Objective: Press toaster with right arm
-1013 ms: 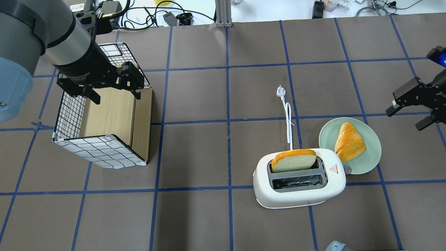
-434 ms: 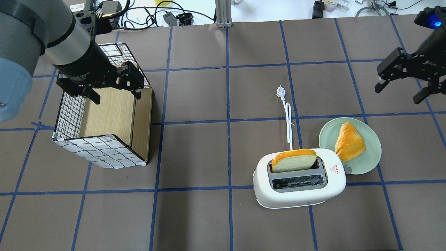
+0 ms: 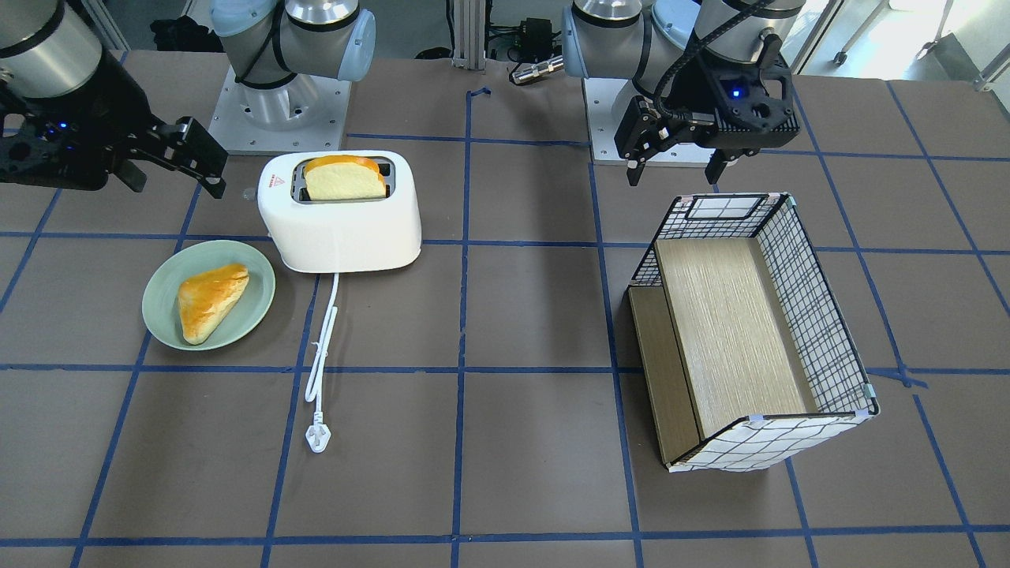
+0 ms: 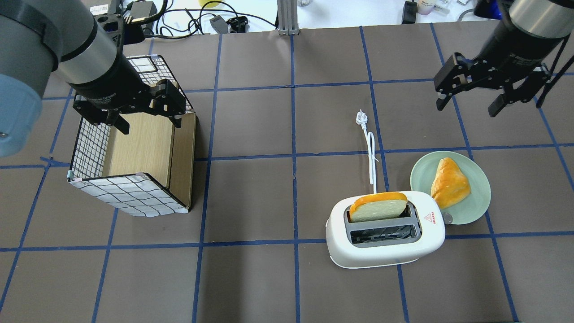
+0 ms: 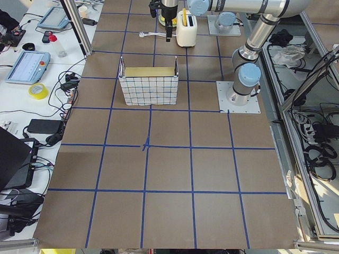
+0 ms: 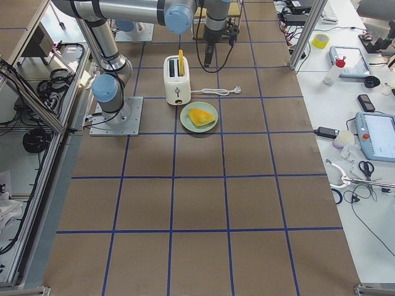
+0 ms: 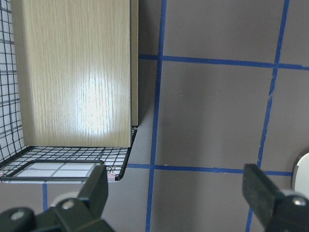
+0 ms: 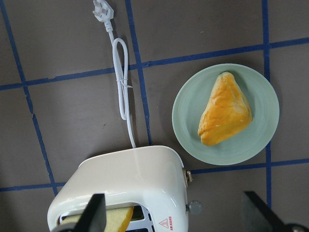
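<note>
From the front, the white toaster stands on the robot's right half of the table, with a slice of bread in one slot. Its red triangle sticker has tiny letters, too small to read. The right gripper hangs beside it, not touching, fingers spread wide. From above, the right arm reaches down beyond the green plate. The left gripper hangs over the basket, fingers spread too.
</note>
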Action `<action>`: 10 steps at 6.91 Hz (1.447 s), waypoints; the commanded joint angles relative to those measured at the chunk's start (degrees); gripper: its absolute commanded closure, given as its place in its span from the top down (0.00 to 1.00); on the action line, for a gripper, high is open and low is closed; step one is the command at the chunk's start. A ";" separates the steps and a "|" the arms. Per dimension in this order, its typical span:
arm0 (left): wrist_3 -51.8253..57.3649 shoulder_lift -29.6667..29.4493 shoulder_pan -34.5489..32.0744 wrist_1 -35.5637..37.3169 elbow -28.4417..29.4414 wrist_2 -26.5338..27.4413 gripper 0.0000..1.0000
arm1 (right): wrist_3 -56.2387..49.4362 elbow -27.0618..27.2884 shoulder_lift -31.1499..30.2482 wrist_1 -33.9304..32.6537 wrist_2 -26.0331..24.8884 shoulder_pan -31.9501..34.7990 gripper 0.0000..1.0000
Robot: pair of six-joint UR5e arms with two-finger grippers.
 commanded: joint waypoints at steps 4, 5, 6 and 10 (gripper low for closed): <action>0.00 0.00 0.00 0.00 0.08 0.00 1.00 | 6.93 -0.03 0.08 -5.93 -1.32 5.66 1.00; 0.00 0.00 0.00 0.00 -0.01 0.00 1.00 | 6.93 -0.12 0.00 -5.84 -1.41 6.72 1.00; 0.00 0.00 0.00 0.00 -0.01 0.09 1.00 | 6.93 -0.12 -0.18 -5.84 -1.67 7.95 1.00; 0.00 0.00 0.00 0.00 0.08 0.09 1.00 | 6.76 -0.12 -0.18 -5.93 -3.60 10.51 1.00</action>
